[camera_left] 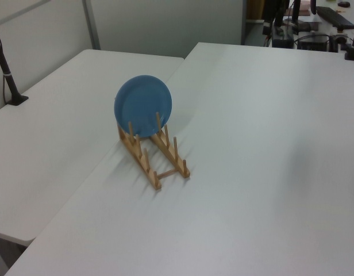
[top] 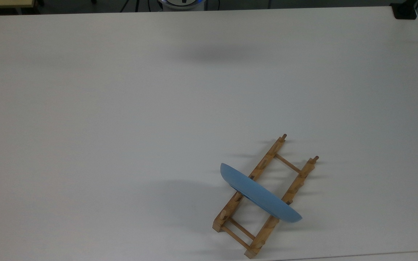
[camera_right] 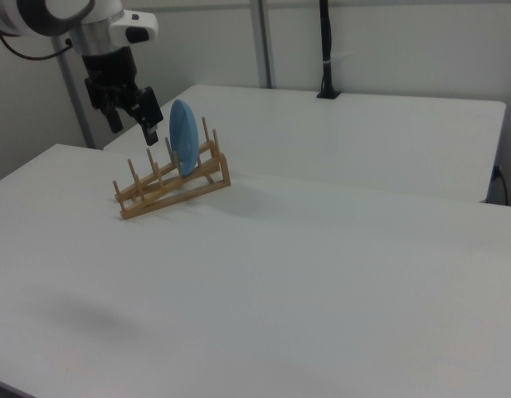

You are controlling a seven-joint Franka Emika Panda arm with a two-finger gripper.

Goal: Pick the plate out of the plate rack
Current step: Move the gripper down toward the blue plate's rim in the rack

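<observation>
Standing on edge between the pegs of the plate rack [camera_right: 172, 180], your plate [camera_right: 183, 138] is untouched. Your claw [camera_right: 133, 121] hangs well away from it, fingers apart, holding nothing above the tabletop [camera_right: 322, 274].

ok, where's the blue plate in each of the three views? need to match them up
Top view: plate at lower right, edge-on across the rack.
Left view: plate left of center, its round face toward the camera, at the rack's far end.
Right view: plate upper left, nearly edge-on, just right of the end effector.
Shared landmark: the wooden rack holding it.
</observation>
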